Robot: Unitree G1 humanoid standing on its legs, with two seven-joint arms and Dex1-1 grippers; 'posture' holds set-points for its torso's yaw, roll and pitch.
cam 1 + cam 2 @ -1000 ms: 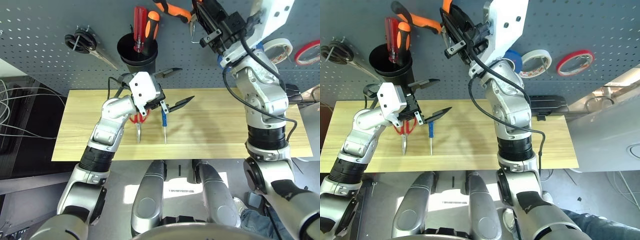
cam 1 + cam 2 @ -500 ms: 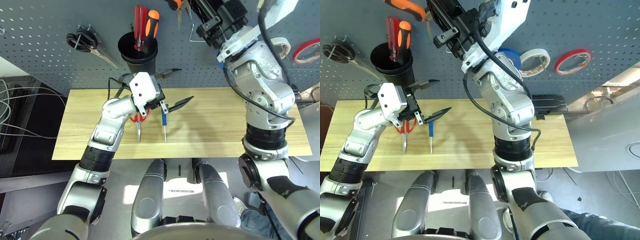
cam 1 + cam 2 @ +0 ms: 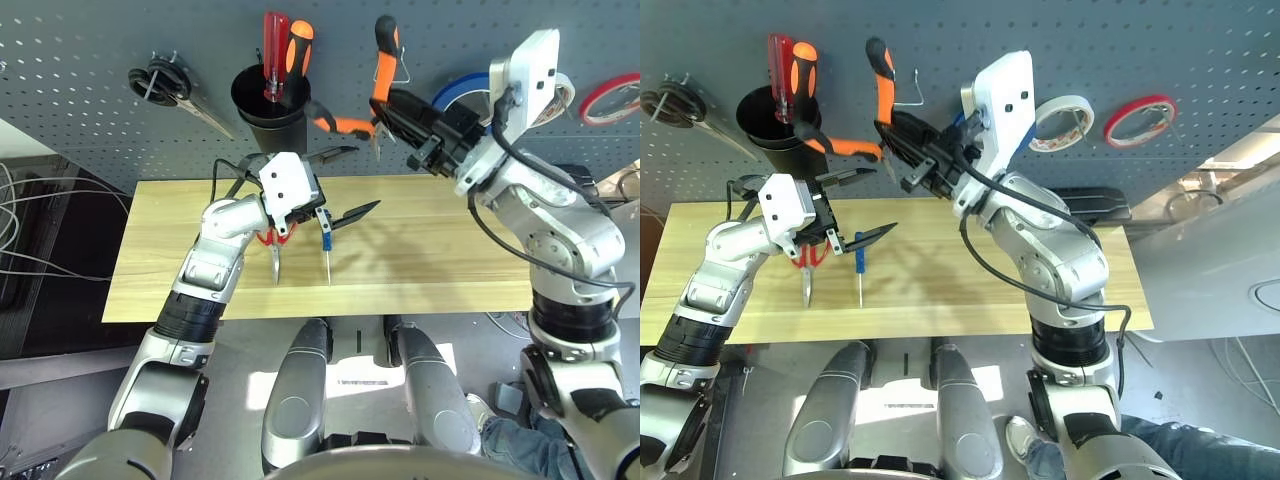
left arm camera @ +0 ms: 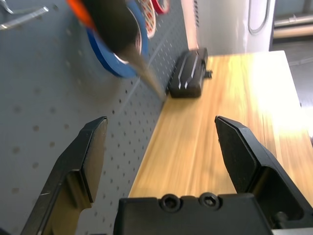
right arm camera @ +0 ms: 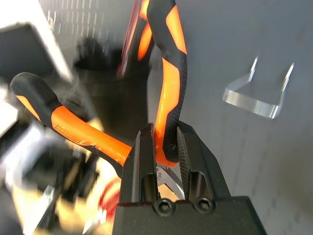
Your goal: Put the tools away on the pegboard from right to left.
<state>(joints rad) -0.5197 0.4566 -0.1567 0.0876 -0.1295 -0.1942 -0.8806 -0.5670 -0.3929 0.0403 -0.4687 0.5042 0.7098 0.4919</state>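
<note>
The right gripper (image 5: 165, 147) clamps one handle of the needle-nose pliers (image 3: 372, 100) beside the pegboard (image 3: 100, 40) hook (image 3: 912, 92), presumably for hanging, while the left gripper (image 3: 330, 185) hovers open-jawed over the screwdriver (image 3: 326, 245) and red-handled scissors (image 3: 275, 245).

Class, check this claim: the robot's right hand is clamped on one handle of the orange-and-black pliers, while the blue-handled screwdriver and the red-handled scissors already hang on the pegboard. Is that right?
Not quite. The right hand does grip a handle of the pliers, but the blue-handled screwdriver and the red-handled scissors lie on the wooden table, not on the pegboard. The left eye view shows this.
</note>
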